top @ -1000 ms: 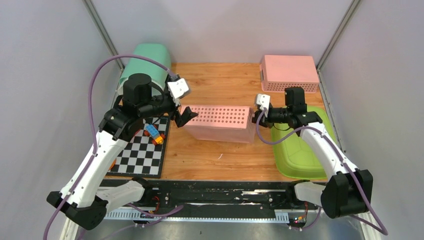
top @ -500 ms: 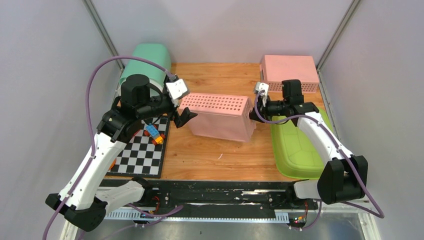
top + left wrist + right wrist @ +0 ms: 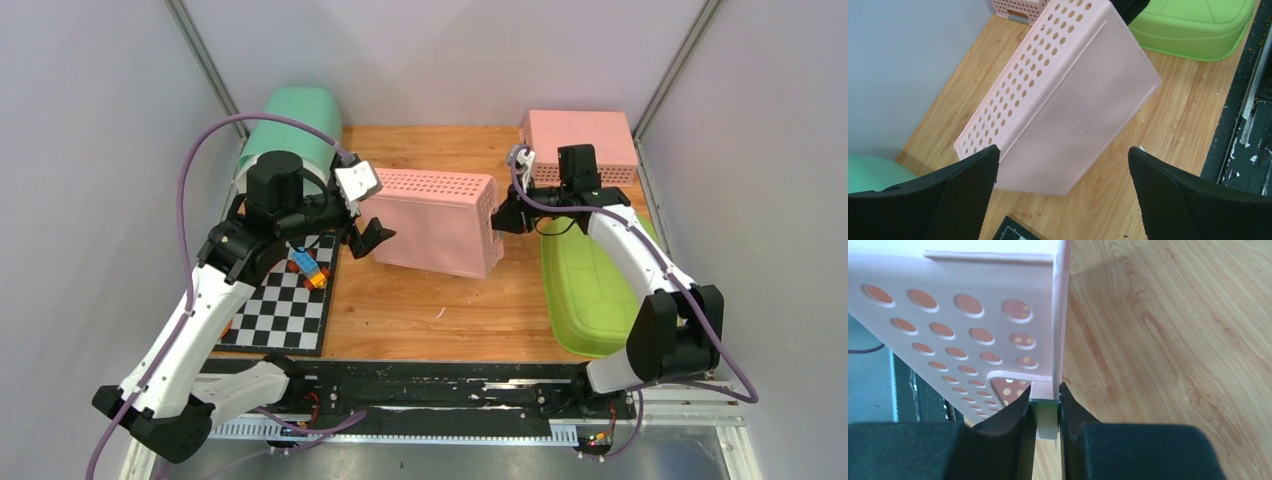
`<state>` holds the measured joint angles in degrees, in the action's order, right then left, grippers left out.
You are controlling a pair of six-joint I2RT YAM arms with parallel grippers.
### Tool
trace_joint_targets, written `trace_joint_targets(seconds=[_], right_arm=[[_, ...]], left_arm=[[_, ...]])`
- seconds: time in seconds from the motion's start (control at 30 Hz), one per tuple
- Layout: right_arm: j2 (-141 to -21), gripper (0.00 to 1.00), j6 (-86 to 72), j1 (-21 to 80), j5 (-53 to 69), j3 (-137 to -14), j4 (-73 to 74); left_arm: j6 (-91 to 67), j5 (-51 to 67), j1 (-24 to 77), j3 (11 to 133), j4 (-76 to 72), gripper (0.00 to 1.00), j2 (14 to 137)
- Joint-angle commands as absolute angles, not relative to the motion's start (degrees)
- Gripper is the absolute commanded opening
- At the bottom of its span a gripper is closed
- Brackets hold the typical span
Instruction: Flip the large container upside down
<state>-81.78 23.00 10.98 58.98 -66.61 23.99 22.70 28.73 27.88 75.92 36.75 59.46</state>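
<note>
lg container (image 3: pixel 435 225) tilted, rim in R gripper (image 3: pixel 1047 407)

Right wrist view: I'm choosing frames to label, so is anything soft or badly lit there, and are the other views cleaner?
Right wrist view: the right gripper has dark, nearly featureless fingers near the lens; the large container and table grain are crisp. Left wrist view: sharp, evenly lit. Top external view: even light, soft shadows, no glare.
</note>
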Motion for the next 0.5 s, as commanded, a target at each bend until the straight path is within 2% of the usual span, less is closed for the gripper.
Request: trace_joint_targets(seconds=[0.0,0.47], right_arm=[[-83.82,0.03,15.89,11.69,63.92,-70.20,23.81],[-92.29,0.03,4.87,11.69,65.64,-75.13,23.90]], left_arm=[[22.91,29.83,27.62,75.02,36.50,1.00,58.71],[22.85,30.37,27.69,73.85,36.20,1.00,58.65]])
